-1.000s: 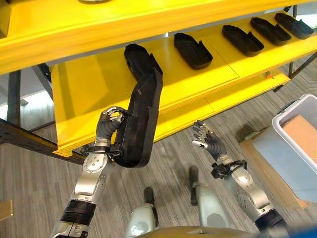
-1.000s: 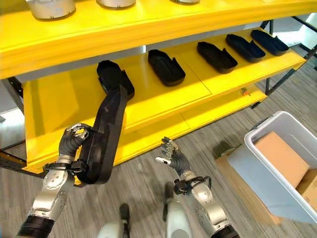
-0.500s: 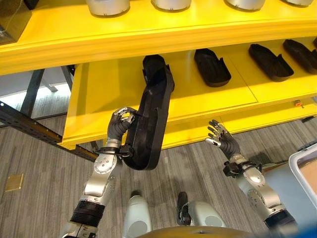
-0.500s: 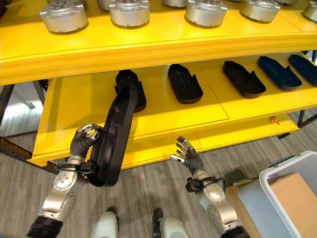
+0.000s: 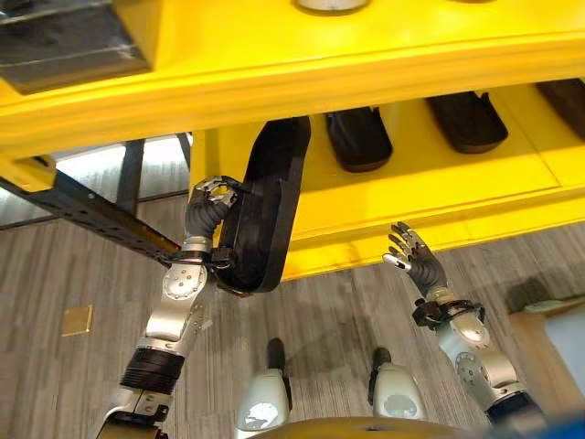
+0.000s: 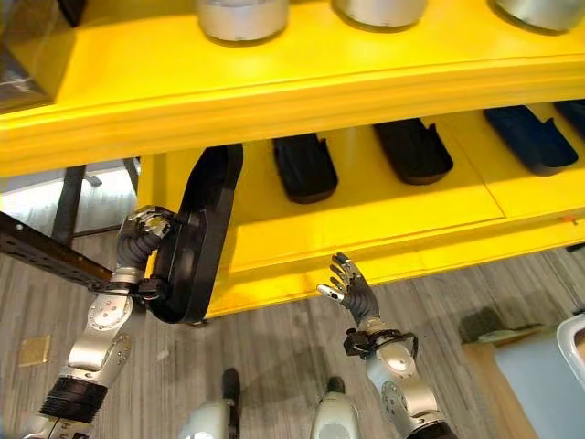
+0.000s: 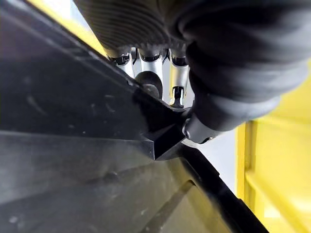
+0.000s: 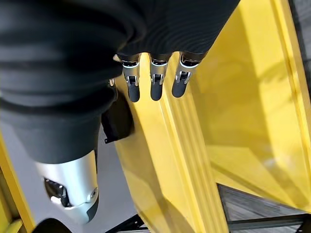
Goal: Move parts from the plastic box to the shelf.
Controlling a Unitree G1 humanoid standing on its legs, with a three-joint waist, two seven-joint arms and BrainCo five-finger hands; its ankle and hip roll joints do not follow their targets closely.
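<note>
A long black moulded part [image 5: 267,208] is held pointing in over the left end of the yellow shelf's lower level [image 5: 430,197], its far end reaching in under the upper level. My left hand [image 5: 207,208] is shut on the part's left rim, and the left wrist view shows its fingers [image 7: 151,73] curled over the black edge [image 7: 87,126]. My right hand [image 5: 415,263] hangs open and empty in front of the shelf's front lip, fingers spread. Other black parts [image 6: 305,167] lie flat in a row on the lower level.
The upper yellow level [image 6: 302,82] carries round silver parts [image 6: 241,16] and overhangs the lower one. A dark steel frame bar [image 5: 87,215] runs out to the left. A grey plastic box corner [image 6: 578,340] shows at far right on the wood-pattern floor.
The camera has shifted, with the shelf now closer and lower in the picture. The left hand has lifted the black part further in under the upper level. The right hand stays open.
</note>
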